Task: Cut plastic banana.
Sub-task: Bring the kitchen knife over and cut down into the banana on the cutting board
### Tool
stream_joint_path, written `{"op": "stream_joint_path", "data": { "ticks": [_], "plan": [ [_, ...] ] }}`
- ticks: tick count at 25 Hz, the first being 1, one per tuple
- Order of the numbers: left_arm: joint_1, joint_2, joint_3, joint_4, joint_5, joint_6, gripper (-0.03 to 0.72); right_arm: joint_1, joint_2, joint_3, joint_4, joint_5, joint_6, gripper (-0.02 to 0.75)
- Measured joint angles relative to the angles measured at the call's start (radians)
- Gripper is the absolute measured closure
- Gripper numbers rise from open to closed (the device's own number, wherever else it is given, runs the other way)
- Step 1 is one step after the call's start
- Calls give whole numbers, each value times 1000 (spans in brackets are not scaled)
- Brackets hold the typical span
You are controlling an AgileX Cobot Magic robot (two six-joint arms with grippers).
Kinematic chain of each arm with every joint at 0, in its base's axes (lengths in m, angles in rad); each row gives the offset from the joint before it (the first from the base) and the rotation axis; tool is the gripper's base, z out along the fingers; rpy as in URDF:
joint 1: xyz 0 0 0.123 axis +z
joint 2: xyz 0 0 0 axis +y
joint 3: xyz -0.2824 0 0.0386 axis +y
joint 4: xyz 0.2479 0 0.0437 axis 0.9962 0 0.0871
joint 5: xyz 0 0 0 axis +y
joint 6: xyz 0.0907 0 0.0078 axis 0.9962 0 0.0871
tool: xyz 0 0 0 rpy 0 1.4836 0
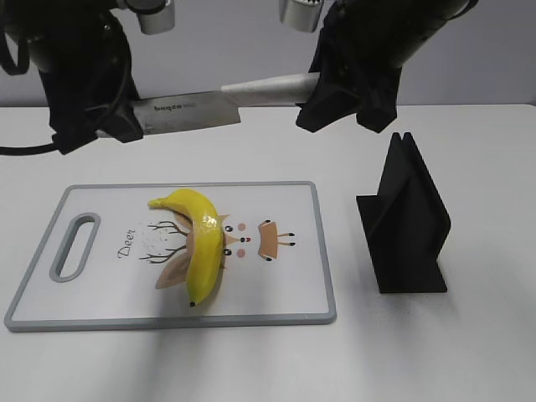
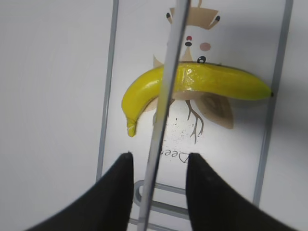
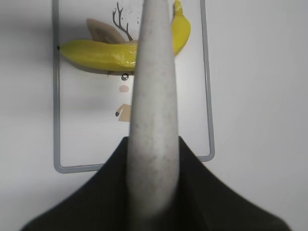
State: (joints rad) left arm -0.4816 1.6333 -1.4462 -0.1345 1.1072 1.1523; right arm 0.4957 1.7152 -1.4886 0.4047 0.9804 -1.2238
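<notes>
The plastic banana (image 1: 201, 243) lies curved on the white cutting board (image 1: 100, 293), whole, with a shiny seam band at its middle. It also shows in the left wrist view (image 2: 211, 82) and the right wrist view (image 3: 96, 53). My right gripper (image 1: 322, 105) (image 3: 153, 139) is shut on the pale grey handle of a knife (image 1: 188, 109) and holds it level, well above the board's far edge. The blade (image 2: 166, 96) reaches left and passes between the fingers of my left gripper (image 2: 159, 156) (image 1: 117, 126), which is open with a gap on each side of the blade.
A black knife stand (image 1: 406, 222) stands on the table to the right of the board. The board has a grey rim (image 1: 327, 251), a handle slot (image 1: 75, 244) at its left end and a deer print under the banana.
</notes>
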Motion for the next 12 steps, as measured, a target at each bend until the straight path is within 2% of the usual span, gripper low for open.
{"op": "stream_joint_path", "data": {
  "ticks": [2, 4, 6, 12],
  "plan": [
    [0, 0, 0, 0, -4, 0, 414, 0, 0, -1, 0, 7, 0, 568],
    [0, 0, 0, 5, -2, 1, 580, 0, 1, -1, 0, 13, 0, 568],
    [0, 0, 0, 13, 3, 0, 670, 0, 0, -1, 0, 19, 0, 568],
    [0, 2, 0, 17, 6, -1, 697, 0, 1, -1, 0, 20, 5, 568]
  ]
}}
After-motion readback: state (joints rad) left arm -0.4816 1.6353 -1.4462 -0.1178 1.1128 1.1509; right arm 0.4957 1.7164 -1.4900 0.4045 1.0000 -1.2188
